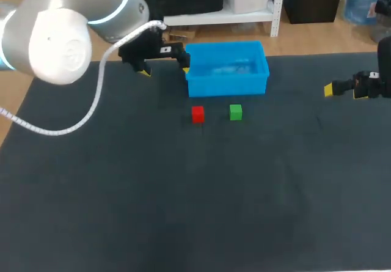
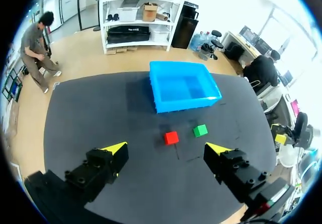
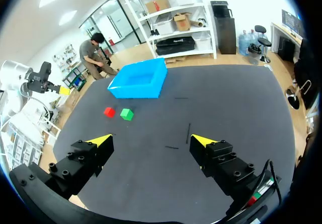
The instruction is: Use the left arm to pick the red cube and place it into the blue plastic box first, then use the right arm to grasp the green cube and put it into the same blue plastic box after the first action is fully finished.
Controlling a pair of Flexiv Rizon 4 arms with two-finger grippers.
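On the dark table [image 1: 183, 211], the blue box [image 1: 226, 85] sits far-centre, the left gripper [image 1: 165, 71] spread empty at its left wall, the right gripper [image 3: 151, 140] spread empty far right, and the red cube [image 1: 197, 113] left of the green cube [image 1: 235, 112] lie just nearer than the box.

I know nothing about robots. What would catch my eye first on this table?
A bright blue plastic box stands toward the far side of the dark table, with a red cube and a green cube side by side just in front of it. The left arm looms large at the left, its yellow-tipped jaws open beside the box; the jaws of the right arm are open at the right edge.
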